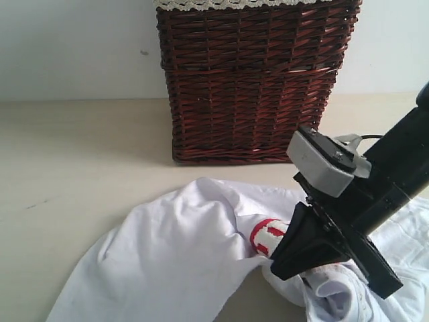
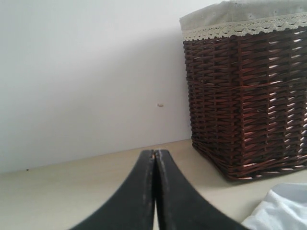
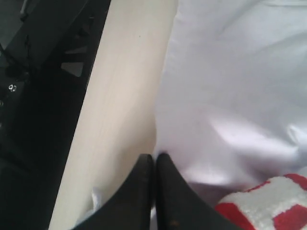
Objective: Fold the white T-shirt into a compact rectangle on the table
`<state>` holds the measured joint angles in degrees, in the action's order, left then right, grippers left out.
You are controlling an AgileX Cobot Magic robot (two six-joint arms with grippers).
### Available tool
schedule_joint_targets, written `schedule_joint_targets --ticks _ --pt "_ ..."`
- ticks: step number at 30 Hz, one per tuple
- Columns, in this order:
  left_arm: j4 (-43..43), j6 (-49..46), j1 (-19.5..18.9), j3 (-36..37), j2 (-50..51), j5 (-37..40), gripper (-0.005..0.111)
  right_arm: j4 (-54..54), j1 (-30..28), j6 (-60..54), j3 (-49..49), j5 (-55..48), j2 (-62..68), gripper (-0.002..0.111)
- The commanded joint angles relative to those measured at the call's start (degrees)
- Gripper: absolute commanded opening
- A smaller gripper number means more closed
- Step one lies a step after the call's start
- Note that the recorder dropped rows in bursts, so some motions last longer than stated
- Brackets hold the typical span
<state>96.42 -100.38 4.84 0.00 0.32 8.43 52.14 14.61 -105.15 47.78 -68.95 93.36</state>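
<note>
Nearest to us, the right gripper [image 3: 153, 162] is raised above the table, its jaws closed tip to tip. The wrist view is tight, but a fold of the shirt's edge appears to be nipped between them, since the cloth draws to a peak at the tips. The shirt lies crumpled on the table [image 1: 80, 168], bunched under the arm, with the red patch [image 1: 267, 236] half buried in folds.

We judge this to be the opening step: taking hold of an edge so the shirt can be spread flat, with no fold made yet. The next move calls for a slow pull outward, keeping the thin cloth from slipping free, and a second hold elsewhere on the shirt.

The left gripper [image 2: 154, 158] hangs over bare table, jaws pressed together and holding nothing.

Farther back stands the basket [image 1: 248, 87], apart from the shirt, lace trim [image 2: 240, 29] over its rim. We cannot see inside it. Behind is the wall [image 2: 86, 72].
</note>
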Motion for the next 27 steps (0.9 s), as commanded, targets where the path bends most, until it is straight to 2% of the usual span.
schedule_joint_targets --ticks 1,5,10,13,16,19,20,22,23,24,25,27 --pt "0.0 0.1 0.3 0.0 -0.3 0.2 0.000 1.3 1.7 1.6 -1.3 -1.0 -1.5 0.000" --pt "0.0 0.1 0.3 0.0 -0.3 0.2 0.000 7.3 3.4 0.1 -2.2 -1.0 -2.1 0.000" --pt "0.0 0.1 0.3 0.0 -0.3 0.2 0.000 30.8 3.4 0.4 -2.2 -1.0 -5.1 0.000" --pt "0.0 0.1 0.3 0.0 -0.3 0.2 0.000 41.0 3.4 0.4 -2.2 -1.0 -7.0 0.000" --pt "0.0 0.1 0.3 0.0 -0.3 0.2 0.000 36.5 3.4 0.9 -2.2 -1.0 -6.7 0.000" --pt "0.0 0.1 0.3 0.0 -0.3 0.2 0.000 21.7 3.4 4.4 -2.2 -1.0 -6.2 0.001" --pt "0.0 0.1 0.3 0.0 -0.3 0.2 0.000 19.8 3.4 5.5 -2.2 -1.0 -6.2 0.002" --pt "0.0 0.1 0.3 0.0 -0.3 0.2 0.000 13.2 3.4 6.9 -2.2 -1.0 -6.2 0.019" --pt "0.0 0.1 0.3 0.0 -0.3 0.2 0.000 9.3 3.4 6.9 -2.2 -1.0 -6.2 0.038" --pt "0.0 0.1 0.3 0.0 -0.3 0.2 0.000 8.3 3.4 6.9 -2.2 -1.0 -6.2 0.045" --pt "0.0 0.1 0.3 0.0 -0.3 0.2 0.000 7.2 3.4 8.4 -2.2 -1.0 -6.2 0.058" --pt "0.0 0.1 0.3 0.0 -0.3 0.2 0.000 9.4 3.4 9.2 -2.2 -1.0 -7.0 0.064"
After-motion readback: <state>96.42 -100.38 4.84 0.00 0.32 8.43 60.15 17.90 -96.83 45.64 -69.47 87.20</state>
